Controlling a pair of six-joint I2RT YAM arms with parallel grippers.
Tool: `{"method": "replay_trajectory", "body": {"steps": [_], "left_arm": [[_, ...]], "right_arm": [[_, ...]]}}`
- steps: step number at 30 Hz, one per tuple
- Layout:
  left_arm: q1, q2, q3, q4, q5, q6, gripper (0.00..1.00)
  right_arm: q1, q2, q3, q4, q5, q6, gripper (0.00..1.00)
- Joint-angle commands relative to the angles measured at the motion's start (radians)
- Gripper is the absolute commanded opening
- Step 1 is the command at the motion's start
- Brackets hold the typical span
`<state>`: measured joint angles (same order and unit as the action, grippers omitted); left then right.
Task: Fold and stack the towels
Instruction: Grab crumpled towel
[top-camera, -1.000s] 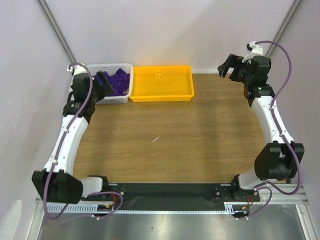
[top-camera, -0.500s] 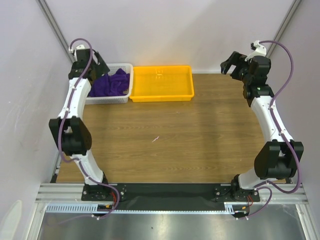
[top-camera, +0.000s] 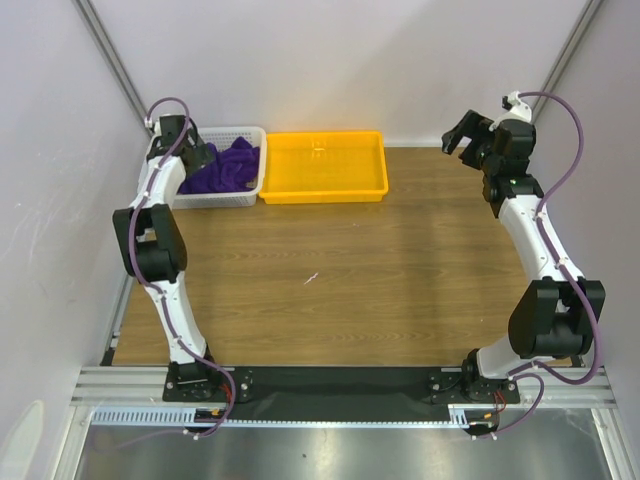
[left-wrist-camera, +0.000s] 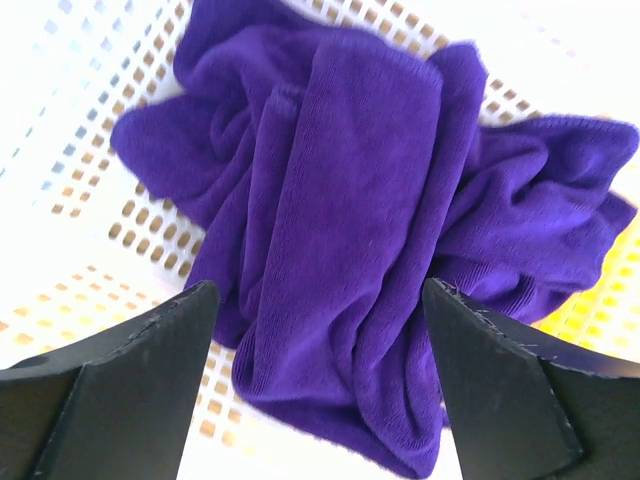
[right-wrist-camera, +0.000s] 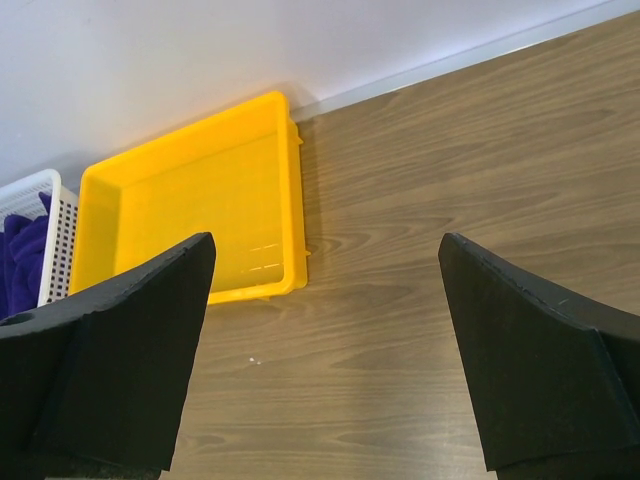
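Note:
A crumpled heap of deep purple towels (top-camera: 226, 168) fills the white lattice basket (top-camera: 226, 201) at the table's far left. My left gripper (top-camera: 195, 156) hangs over the basket's left part, pointing down into it. In the left wrist view its jaws (left-wrist-camera: 318, 290) stand wide apart on either side of a thick fold of towel (left-wrist-camera: 360, 180), with nothing pinched between them. My right gripper (top-camera: 462, 135) is raised at the far right, open and empty. Through it (right-wrist-camera: 327, 240) I see bare table and a yellow tray.
An empty yellow tray (top-camera: 325, 191) stands beside the basket on its right, against the back wall; the right wrist view also shows the tray (right-wrist-camera: 190, 200). The basket's white lattice wall (left-wrist-camera: 90, 250) lies close round the left fingers. Grey walls close in on both sides.
The left arm has brought its gripper down close to the towels. The right gripper has barely moved.

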<state>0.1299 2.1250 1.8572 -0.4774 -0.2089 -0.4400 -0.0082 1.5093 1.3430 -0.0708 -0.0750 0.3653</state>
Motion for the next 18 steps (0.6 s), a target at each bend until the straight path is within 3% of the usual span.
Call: {"method": "replay_trajectory", "body": {"steps": [1, 7, 15, 18], "left_arm": [[0.005, 0.012, 0.059, 0.1, -0.034, 0.047, 0.89], [0.005, 0.067, 0.077, 0.114, -0.023, 0.04, 0.79], [0.007, 0.113, 0.096, 0.118, -0.03, 0.04, 0.73], [0.007, 0.134, 0.106, 0.115, -0.024, 0.034, 0.63]], "right_arm": [[0.005, -0.015, 0.01, 0.037, 0.04, 0.001, 1.0], [0.005, -0.008, 0.025, 0.023, 0.066, -0.017, 1.0], [0.005, 0.044, 0.094, -0.023, 0.066, -0.04, 1.0], [0.005, 0.055, 0.111, -0.027, 0.067, -0.046, 1.0]]}}
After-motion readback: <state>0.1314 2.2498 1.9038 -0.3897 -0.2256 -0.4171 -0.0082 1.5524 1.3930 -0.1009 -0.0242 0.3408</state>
